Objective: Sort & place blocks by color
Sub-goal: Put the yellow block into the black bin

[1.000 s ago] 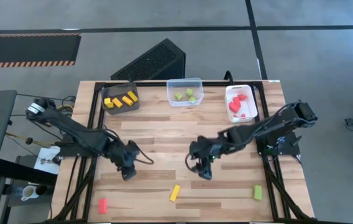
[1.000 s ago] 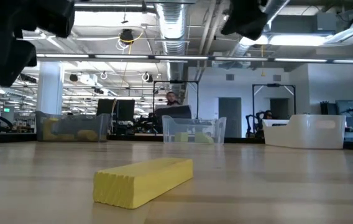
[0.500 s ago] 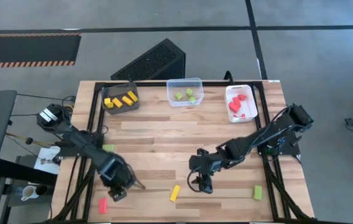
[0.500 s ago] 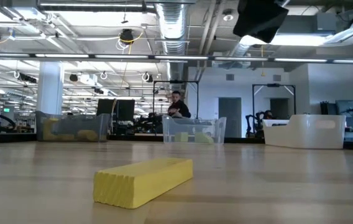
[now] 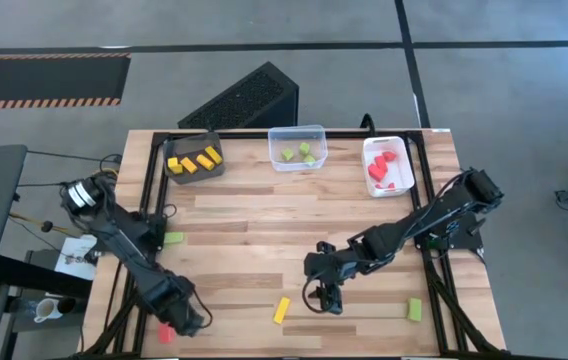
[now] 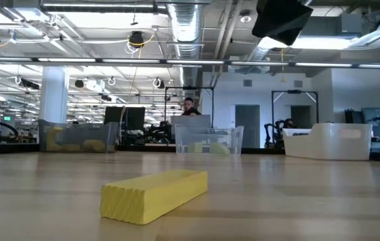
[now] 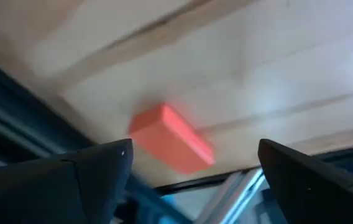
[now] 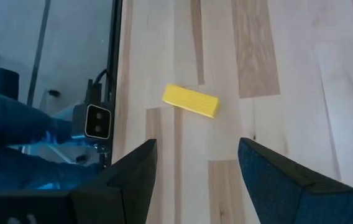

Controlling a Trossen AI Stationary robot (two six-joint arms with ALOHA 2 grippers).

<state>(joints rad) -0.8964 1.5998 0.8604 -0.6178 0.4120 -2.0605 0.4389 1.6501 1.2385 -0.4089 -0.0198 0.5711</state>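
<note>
Left gripper (image 7: 189,171), jaws wide and empty at lower left, straddles your red block (image 7: 171,138): likely light, rigid, smooth, so pinch its long flat sides.

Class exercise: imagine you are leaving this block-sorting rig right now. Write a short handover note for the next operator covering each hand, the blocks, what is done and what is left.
Left hand: open, over the red block at the table's front left corner.
Right hand: open, holding nothing, to the right of the loose yellow block.
Done: yellow blocks in the dark bin, green ones in the clear bin, red ones in the white bin.
Left: the red block, the yellow block, a green block front right and another at the left edge.
</note>
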